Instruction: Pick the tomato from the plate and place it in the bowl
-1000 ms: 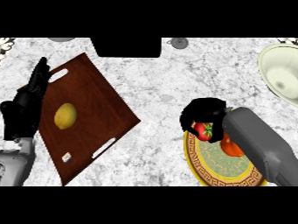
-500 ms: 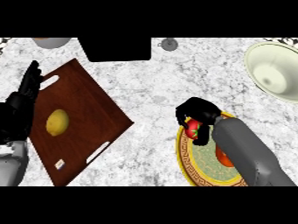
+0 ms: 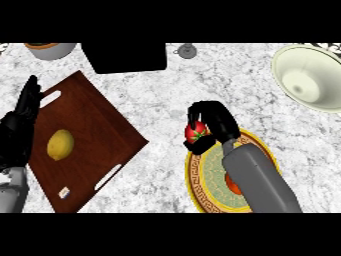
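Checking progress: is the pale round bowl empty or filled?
Empty: the pale round bowl shows bare inside; the red tomato sits in the right hand.

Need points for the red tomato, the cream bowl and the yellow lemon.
Red tomato (image 3: 195, 133), head view, its red side beside the right hand's fingers.
Cream bowl (image 3: 328, 63), head view, inner wall.
Yellow lemon (image 3: 60, 144), head view, centre of rind.

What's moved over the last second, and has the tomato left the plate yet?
The right hand, still curled round the tomato, has carried it up past the plate's far rim, not yet to the bowl. The left hand stays open beside the wooden tray; the lemon is unmoved.
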{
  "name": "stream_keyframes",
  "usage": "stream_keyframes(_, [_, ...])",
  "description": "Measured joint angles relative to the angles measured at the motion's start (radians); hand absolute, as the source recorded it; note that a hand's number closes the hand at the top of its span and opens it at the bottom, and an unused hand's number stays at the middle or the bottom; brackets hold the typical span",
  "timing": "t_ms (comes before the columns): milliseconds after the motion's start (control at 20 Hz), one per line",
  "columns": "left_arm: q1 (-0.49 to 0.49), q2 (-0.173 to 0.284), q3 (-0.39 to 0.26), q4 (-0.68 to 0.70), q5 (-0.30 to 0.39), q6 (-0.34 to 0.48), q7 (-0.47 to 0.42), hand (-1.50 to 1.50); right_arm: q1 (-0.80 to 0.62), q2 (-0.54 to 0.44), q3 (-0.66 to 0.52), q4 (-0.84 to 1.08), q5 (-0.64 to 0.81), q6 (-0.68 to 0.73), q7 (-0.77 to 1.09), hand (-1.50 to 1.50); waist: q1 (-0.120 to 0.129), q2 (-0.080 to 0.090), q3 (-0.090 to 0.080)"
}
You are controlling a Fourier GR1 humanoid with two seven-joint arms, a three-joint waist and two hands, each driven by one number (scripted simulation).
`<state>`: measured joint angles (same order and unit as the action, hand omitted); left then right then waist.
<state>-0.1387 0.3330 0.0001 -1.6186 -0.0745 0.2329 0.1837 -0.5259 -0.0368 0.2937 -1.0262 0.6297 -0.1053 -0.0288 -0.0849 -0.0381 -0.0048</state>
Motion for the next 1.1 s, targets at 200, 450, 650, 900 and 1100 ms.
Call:
stream_keyframes(200, [0.010,0.001,0.002,0.000,0.003,-0.007,-0.011,0.00,0.059,-0.025,-0.026,-0.213,0.033,-0.054,0.172,1.50,-0.001,0.004,0.001])
stream_keyframes(450, [-0.016,0.003,0.002,-0.020,0.008,-0.024,0.006,0.00,0.142,-0.090,-0.071,-0.487,0.083,-0.053,0.378,1.50,0.031,0.019,0.003])
stream_keyframes(650, [-0.030,-0.011,-0.007,-0.019,0.003,-0.037,0.001,0.00,0.200,-0.153,-0.169,-0.624,0.044,-0.031,0.428,1.50,0.055,0.029,0.004])
stream_keyframes(900, [-0.040,-0.031,-0.018,-0.026,-0.016,-0.040,0.007,0.00,0.169,-0.228,-0.343,-0.567,-0.049,-0.036,0.357,1.50,0.077,0.036,0.005])
stream_keyframes(1100, [-0.045,-0.046,-0.021,-0.015,-0.029,-0.042,-0.006,0.00,0.131,-0.291,-0.471,-0.443,-0.121,-0.058,0.238,1.50,0.085,0.039,0.005])
